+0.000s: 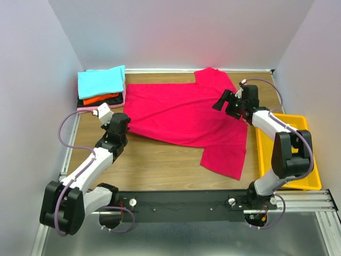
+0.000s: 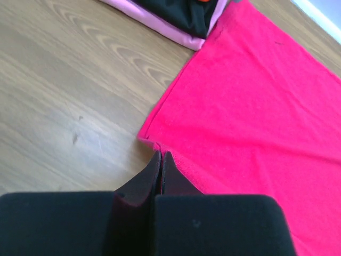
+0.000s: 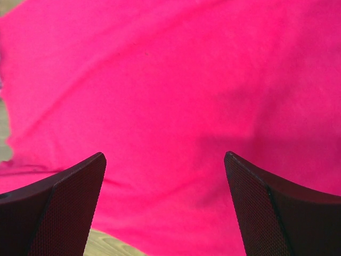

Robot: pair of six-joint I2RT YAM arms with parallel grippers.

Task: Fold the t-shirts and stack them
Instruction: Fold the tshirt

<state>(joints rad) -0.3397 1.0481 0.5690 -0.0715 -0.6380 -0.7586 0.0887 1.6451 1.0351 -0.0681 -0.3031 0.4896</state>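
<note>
The large crimson t-shirt [image 1: 181, 114] lies spread flat across the middle and back of the table. My left gripper [image 1: 123, 128] is at its near left corner, and in the left wrist view [image 2: 161, 154] the jaws are shut on the puckered hem of the shirt [image 2: 256, 106]. My right gripper [image 1: 225, 101] is open, just above the shirt's right side; crimson cloth [image 3: 170, 80] fills the right wrist view between my fingers [image 3: 165, 157]. A folded stack stands at the back left: cyan [image 1: 101, 81] on top, then orange-red [image 1: 100, 98], black [image 2: 181, 13] and pink [image 2: 160, 24].
A yellow plastic bin [image 1: 315, 170] stands at the right edge, beside my right arm. The folded stack touches the crimson shirt's left edge. Bare wood shows at the front, between the shirt and the arm bases. White walls close in the back and sides.
</note>
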